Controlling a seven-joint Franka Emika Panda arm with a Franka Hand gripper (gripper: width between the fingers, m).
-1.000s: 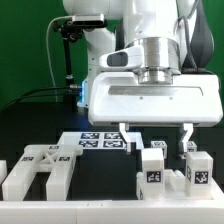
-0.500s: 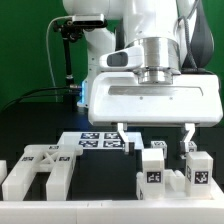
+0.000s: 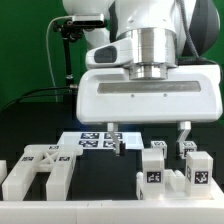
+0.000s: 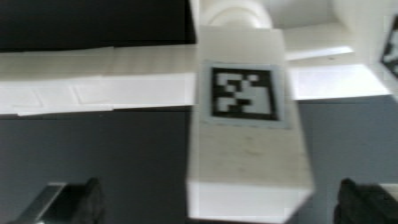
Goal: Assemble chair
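A white robot arm (image 3: 150, 45) hangs over a dark tabletop (image 3: 100, 180). Its end effector (image 3: 151, 146) points down at a tilt, low over the loose chair parts. The two fingers (image 3: 119, 146) are spread wide and hold nothing.

The chair is in separate white pieces, each with black-and-white square tags. A blocky frame piece (image 3: 35, 170) made of joined bars lies by the tabletop's near corner on the exterior view's left. A cluster of blocks stands toward the near edge on the exterior view's right. One tagged block (image 3: 152, 181) sits almost under the middle of the end effector, with a smaller block (image 3: 152, 157) just behind it. A second tagged block (image 3: 197, 173) stands beside them, closer to the edge on the exterior view's right.

The marker board (image 3: 95, 139) lies flat near the middle of the tabletop, behind the frame piece. One finger hangs in front of the board's end on the exterior view's right.

In the wrist view, a long white bar (image 4: 240, 140) runs lengthwise through the gap between the fingers. It carries one square tag (image 4: 242, 96) on its upper face. The dark fingertips (image 4: 68, 200) show on either side of the bar's near end, both apart from it. Beyond the bar is a pale flat surface, too washed out for me to say what it is.
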